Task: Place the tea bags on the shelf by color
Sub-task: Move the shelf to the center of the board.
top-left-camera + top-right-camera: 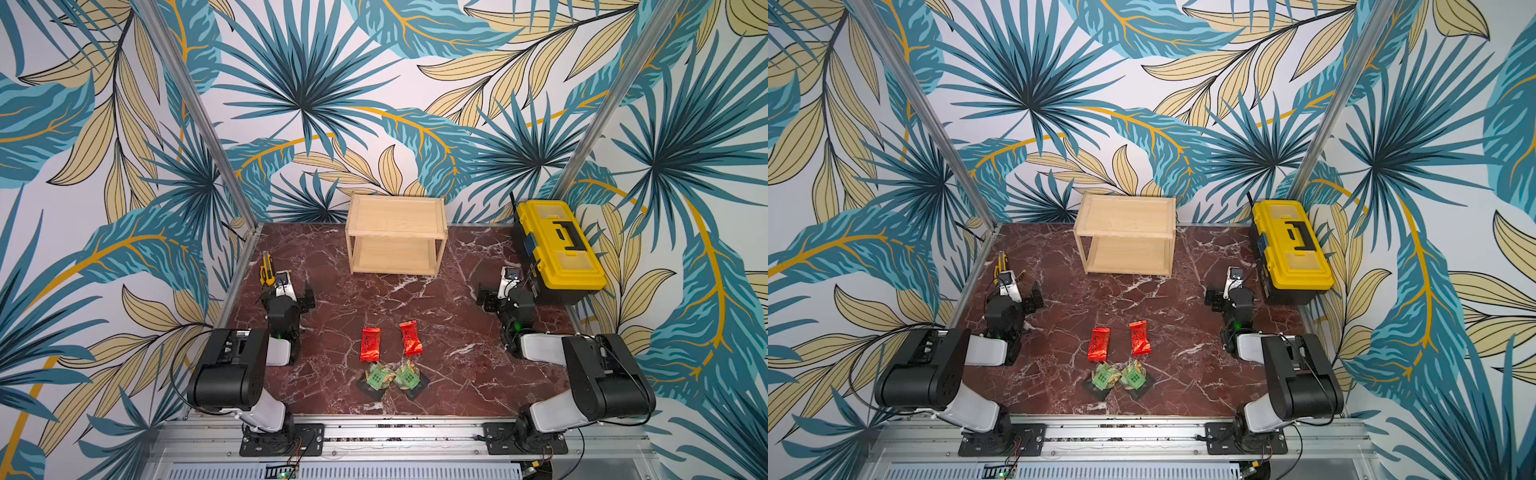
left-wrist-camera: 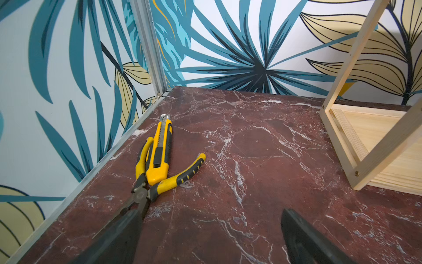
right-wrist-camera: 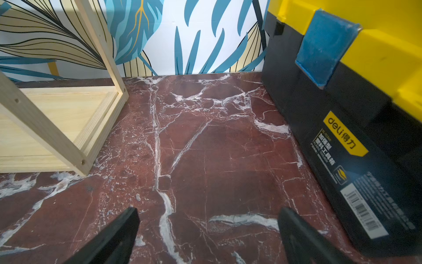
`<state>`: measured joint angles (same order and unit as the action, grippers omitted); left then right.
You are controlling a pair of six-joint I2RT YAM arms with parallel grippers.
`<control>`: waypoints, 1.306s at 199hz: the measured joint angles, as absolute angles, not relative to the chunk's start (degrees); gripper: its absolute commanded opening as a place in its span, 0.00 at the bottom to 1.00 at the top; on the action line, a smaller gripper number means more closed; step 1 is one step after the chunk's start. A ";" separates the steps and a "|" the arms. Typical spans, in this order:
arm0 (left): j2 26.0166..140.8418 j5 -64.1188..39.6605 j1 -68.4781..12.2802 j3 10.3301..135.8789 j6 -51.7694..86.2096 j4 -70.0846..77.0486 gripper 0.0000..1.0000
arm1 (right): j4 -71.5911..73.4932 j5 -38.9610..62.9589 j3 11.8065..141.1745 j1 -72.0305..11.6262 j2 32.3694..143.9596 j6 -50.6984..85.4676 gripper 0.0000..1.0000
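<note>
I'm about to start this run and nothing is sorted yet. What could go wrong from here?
1. The green tea bags lie side by side, seemingly touching; gripping one may drag the other.
2. The pliers and utility knife lie right by the open left gripper; its first swing could knock them.
3. The shelf looks light, with thin posts; reaching into its lower tier could shove it.

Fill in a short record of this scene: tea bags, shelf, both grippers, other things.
red tea bags: two, side by side on the table
green tea bags: two, close together, nearer the robot than the red
shelf: at the table's back, both tiers bare
left gripper: open, empty
right gripper: open, empty
other things: yellow toolbox, pliers, utility knife
</note>
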<state>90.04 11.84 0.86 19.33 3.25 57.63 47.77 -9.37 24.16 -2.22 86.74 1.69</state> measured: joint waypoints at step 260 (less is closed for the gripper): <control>94.28 -12.36 -3.31 88.90 20.36 -13.06 0.95 | -9.56 -13.21 85.36 -27.64 89.91 17.32 0.97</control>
